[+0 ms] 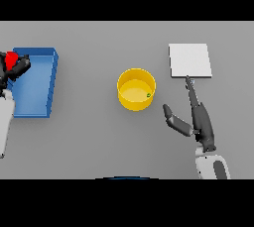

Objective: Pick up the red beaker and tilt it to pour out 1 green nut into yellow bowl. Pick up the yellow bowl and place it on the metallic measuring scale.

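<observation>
The yellow bowl [136,89] stands upright at the middle of the grey table, with one small green nut [148,95] inside near its right wall. The metallic measuring scale [190,60], a pale square plate, lies to the bowl's right and farther back. My right hand [198,117] is open on the table right of the bowl, fingers straight and pointing toward the scale's near edge, thumb spread toward the bowl; it touches neither. My left hand [16,68] is at the far left edge, curled round the red beaker [11,60], which is mostly hidden by the fingers.
A blue rectangular tray [37,82] lies at the left side of the table, right beside my left hand and the beaker.
</observation>
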Robot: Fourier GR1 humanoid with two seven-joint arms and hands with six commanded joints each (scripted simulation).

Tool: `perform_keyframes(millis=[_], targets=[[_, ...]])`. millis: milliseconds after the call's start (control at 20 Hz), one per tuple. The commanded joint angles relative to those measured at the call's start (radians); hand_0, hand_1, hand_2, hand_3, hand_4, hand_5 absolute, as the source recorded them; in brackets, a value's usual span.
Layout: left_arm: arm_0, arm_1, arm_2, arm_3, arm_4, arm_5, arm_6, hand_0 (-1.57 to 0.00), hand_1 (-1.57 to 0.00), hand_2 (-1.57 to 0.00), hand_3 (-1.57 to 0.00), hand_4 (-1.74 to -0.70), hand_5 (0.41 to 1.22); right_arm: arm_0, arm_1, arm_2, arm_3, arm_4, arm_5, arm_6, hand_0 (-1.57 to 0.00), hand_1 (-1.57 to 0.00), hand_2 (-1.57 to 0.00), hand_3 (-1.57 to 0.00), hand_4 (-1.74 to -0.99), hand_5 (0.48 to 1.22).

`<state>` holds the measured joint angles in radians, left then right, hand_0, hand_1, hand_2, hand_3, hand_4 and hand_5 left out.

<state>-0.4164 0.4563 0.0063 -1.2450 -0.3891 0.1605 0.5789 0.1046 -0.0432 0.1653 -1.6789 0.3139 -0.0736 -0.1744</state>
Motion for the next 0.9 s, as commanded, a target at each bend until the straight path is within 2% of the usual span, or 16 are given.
perform_keyframes(millis=[0,50,150,200,350,500,600,650,700,750,850], targets=[[0.011,0.006,0.003,-0.011,0.01,-0.012,-0.008,-1.5,-1.38,-1.35,-1.31,-1.16,0.78,-0.002,-0.008,-0.013,0.007,-0.012,0.003,0.0,0.0,0.0,0.0,0.0,-1.009,0.634],[0.019,0.012,0.003,-0.016,0.016,-0.026,-0.019,-1.39,-1.22,-1.21,-1.14,-1.07,0.749,0.0,-0.011,-0.018,0.008,-0.02,0.004,-0.008,0.0,0.0,0.0,0.0,-1.007,0.635],[0.029,0.005,-0.005,-0.016,0.015,-0.032,-0.001,-0.97,-0.8,-0.82,-0.77,-0.96,0.696,-0.004,-0.003,-0.007,-0.006,-0.013,0.004,0.0,0.0,0.0,0.0,0.0,-1.004,0.635],[0.027,0.011,-0.015,-0.018,0.014,-0.053,0.001,-0.77,-0.64,-0.65,-0.61,-0.92,0.677,0.008,-0.006,-0.007,-0.012,-0.014,0.006,-0.004,0.0,0.0,0.0,0.0,-1.005,0.634],[0.012,0.025,-0.045,0.013,-0.006,-0.09,-0.017,-0.39,-0.33,-0.33,-0.31,-0.84,0.657,-0.003,-0.01,-0.008,-0.013,-0.011,0.007,0.008,0.0,0.0,0.0,0.0,-1.011,0.639],[0.011,0.023,-0.045,0.041,-0.007,-0.086,-0.049,-0.2,-0.17,-0.17,-0.16,-0.8,0.652,0.006,-0.016,-0.005,-0.017,-0.007,0.01,-0.004,0.0,0.0,0.0,0.0,-1.015,0.642],[0.007,0.026,-0.041,0.046,-0.008,-0.077,-0.07,-0.13,-0.11,-0.11,-0.1,-0.79,0.649,-0.004,-0.011,0.002,-0.012,0.008,0.007,0.037,0.0,0.0,0.0,0.0,-1.021,0.64],[0.009,0.027,-0.039,0.047,-0.007,-0.075,-0.082,-0.1,-0.08,-0.09,-0.08,-0.78,0.651,-0.014,-0.027,0.006,-0.014,0.026,0.014,0.066,0.0,0.0,0.0,0.0,-1.02,0.64],[0.012,0.02,-0.046,0.038,-0.013,-0.064,-0.1,-0.08,-0.07,-0.07,-0.07,-0.77,0.655,-0.024,-0.044,0.023,-0.008,0.034,0.043,0.054,0.0,0.0,0.0,0.0,-1.014,0.666],[0.011,0.021,-0.046,0.034,-0.013,-0.064,-0.103,-0.07,-0.05,-0.06,-0.05,-0.76,0.657,-0.055,-0.078,0.02,-0.003,0.032,0.078,0.069,0.0,0.0,0.0,0.0,-1.005,0.669],[0.003,0.018,-0.044,0.044,-0.008,-0.064,-0.11,-0.04,-0.03,-0.03,-0.03,-0.75,0.661,-0.127,-0.163,0.058,0.022,0.113,0.131,0.078,0.0,0.0,0.0,0.0,-1.044,0.679]])
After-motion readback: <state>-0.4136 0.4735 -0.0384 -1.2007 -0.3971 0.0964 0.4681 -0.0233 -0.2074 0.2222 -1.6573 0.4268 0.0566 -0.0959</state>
